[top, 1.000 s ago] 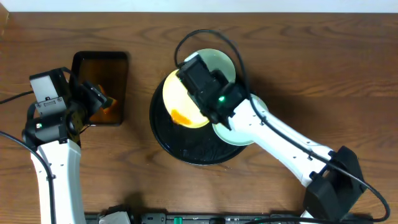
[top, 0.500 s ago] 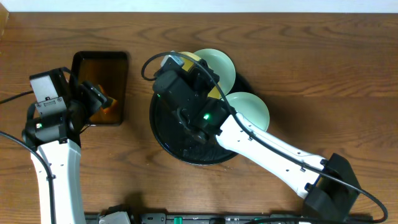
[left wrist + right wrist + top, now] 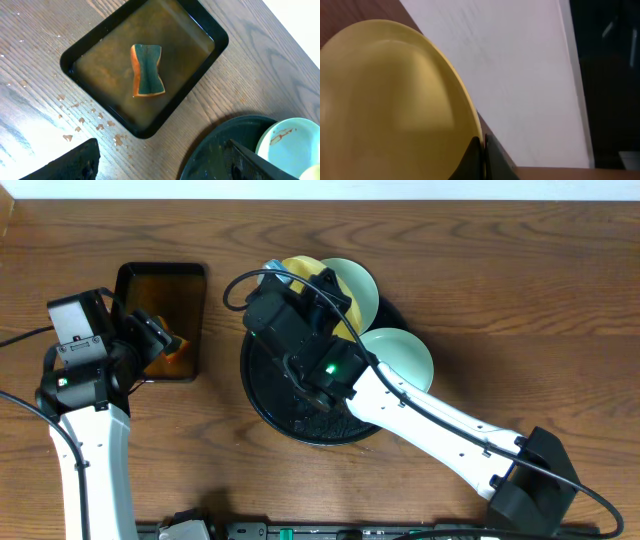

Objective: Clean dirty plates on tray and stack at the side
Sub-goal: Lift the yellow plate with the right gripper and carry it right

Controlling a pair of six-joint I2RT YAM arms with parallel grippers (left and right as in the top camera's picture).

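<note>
Pinching the yellow plate (image 3: 395, 100) by its rim, the right gripper (image 3: 481, 152) holds it tilted up over the black tray's (image 3: 262, 395) far side. Two mint plates (image 3: 358, 288) sit at the tray's far and right edges. The left gripper (image 3: 163, 147) hangs with fingers spread near the dish (image 3: 67, 60) holding a sponge (image 3: 147, 70).

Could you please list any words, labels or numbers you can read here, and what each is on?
None can be read.
The yellow plate, the far mint plate, the near mint plate, the tray, the rectangular dish and the sponge are all plain.
The gear at the overhead view's bottom edge is too small to show any print.
</note>
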